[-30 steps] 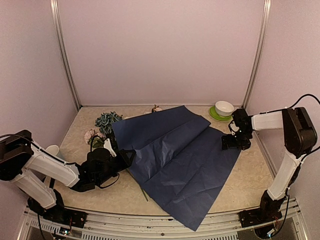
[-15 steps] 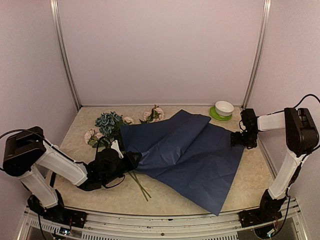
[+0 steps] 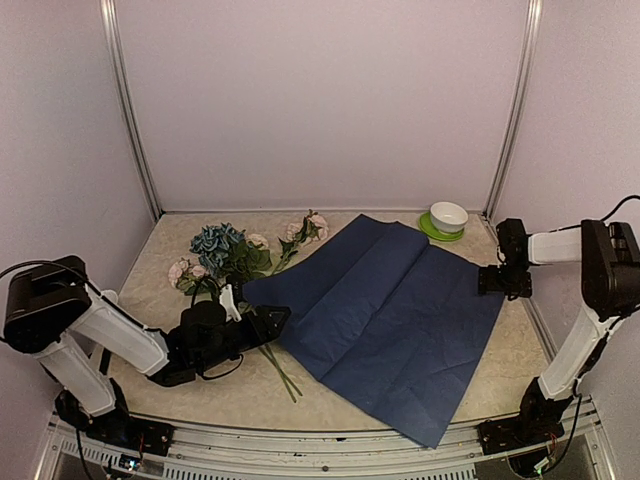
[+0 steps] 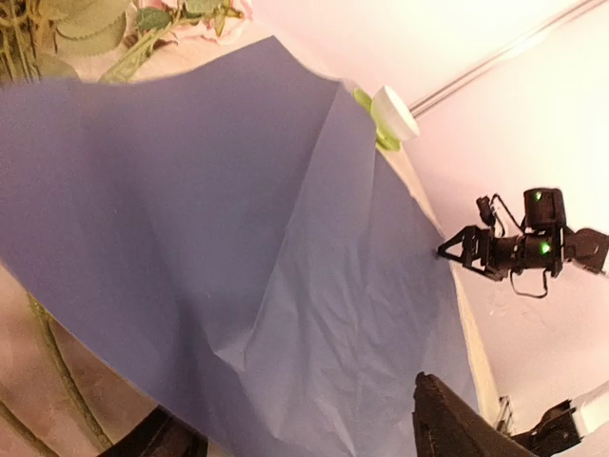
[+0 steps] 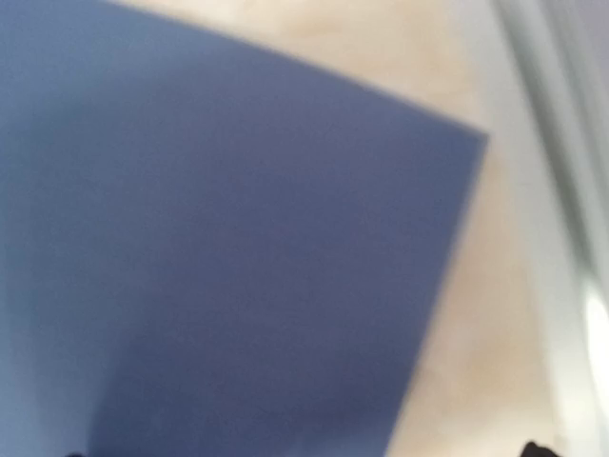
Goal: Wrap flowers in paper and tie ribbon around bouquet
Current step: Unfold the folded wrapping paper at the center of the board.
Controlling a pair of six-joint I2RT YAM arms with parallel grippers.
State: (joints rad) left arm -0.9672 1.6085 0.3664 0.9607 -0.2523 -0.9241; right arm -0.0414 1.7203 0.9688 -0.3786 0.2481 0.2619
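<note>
Paper: the paper (image 3: 390,310) lies spread across the middle and right of the table (image 3: 190,395), dark blue side up, with its fold creases showing. One corner reaches the near edge and its left corner rises slightly off the surface.
Flowers: the flowers (image 3: 222,248) lie at the far left, touching the paper's left edge. Blue-grey blooms sit in the middle of the bunch, with pink ones to either side.
Stems: the thin green stems (image 3: 280,372) run toward the near edge and pass under the paper's left corner.
Left gripper: the left gripper (image 3: 268,320) is low at the paper's left corner. In the wrist view its fingers (image 4: 447,419) stand spread wide, with the paper's edge lying between them, not pinched.
Right gripper: the right gripper (image 3: 487,281) hovers at the paper's right edge with its claw spread. Whether it touches the sheet cannot be told. Its own camera is blurred and shows only a paper corner on the table.
Bowl: a white bowl (image 3: 449,214) sits on a green saucer (image 3: 430,231) at the far right, just beyond the paper.
</note>
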